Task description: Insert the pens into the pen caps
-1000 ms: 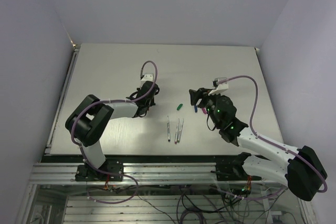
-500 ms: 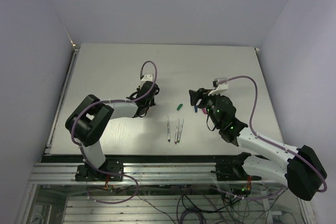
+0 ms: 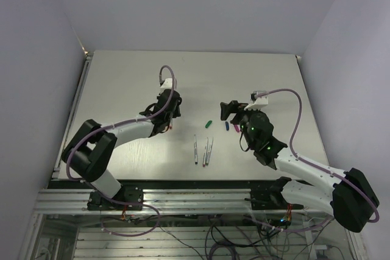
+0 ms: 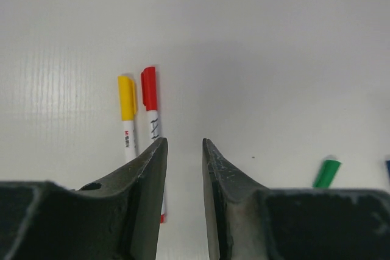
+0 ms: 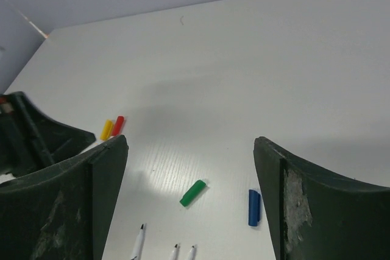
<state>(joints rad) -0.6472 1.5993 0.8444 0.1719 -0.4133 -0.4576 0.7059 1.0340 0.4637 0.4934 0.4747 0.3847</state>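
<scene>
Two pens lie side by side with caps on them, one with a yellow cap [image 4: 126, 97] and one with a red cap [image 4: 148, 87]. My left gripper [image 4: 184, 141] hangs just right of them, open a little, nothing between its fingers. Three uncapped pens [image 3: 205, 150] lie near the table's front, their tips [image 5: 175, 248] low in the right wrist view. A green cap [image 5: 193, 192] and a blue cap [image 5: 253, 207] lie loose below my right gripper [image 3: 226, 112], which is wide open and empty. A purple cap [image 3: 236, 128] lies beside the blue one.
The pale table [image 3: 122, 83] is walled at the back and both sides. The left gripper [image 5: 36, 141] shows at the left edge of the right wrist view, close to the capped pens.
The left arm has shifted, its wrist now farther back and higher over the two capped pens. The right arm has barely moved.
</scene>
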